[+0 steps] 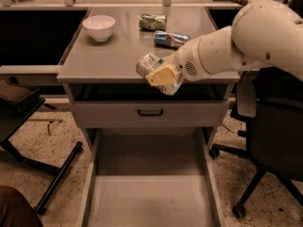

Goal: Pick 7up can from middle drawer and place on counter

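The claw [163, 77] held the 7up can [146, 64] over the tabletop's [109, 58] near edge and, I judged, needed to carry it farther in (right of the bowl [99, 26]) before lowering.

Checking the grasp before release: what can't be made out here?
Camera view:
7up can: mostly covered by the gripper, which holds it at the front edge of the counter; label unreadable.
Middle drawer: near end cut off by the bottom edge.
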Available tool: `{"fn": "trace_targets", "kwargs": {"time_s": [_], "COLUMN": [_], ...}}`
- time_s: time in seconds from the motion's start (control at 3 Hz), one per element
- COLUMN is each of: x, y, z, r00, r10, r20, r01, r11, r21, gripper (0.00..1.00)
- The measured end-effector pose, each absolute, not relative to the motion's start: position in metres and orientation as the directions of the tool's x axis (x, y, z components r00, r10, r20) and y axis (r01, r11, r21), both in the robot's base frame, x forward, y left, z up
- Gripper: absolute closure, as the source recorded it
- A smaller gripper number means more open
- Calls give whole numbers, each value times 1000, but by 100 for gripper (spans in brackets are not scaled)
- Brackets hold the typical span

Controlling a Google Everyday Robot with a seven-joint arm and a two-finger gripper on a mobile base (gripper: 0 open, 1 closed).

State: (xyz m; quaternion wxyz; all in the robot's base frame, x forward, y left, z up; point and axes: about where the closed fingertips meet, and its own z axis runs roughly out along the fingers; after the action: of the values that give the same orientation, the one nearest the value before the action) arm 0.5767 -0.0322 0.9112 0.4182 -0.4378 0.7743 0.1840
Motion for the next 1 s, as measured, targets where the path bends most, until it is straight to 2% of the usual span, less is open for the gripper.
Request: {"fn": "trace_targets", "kwargs": {"time_s": [0.67,1.0], "x": [644,680], "y": [-17,-6], "z": [943,946], "r00": [-189,-184], "r10": [-509,-537], "r20": [-840,-823], "r01": [-787,-770], "r11": [590,599], "r21": [-181,-219], "gripper": [100,100]}}
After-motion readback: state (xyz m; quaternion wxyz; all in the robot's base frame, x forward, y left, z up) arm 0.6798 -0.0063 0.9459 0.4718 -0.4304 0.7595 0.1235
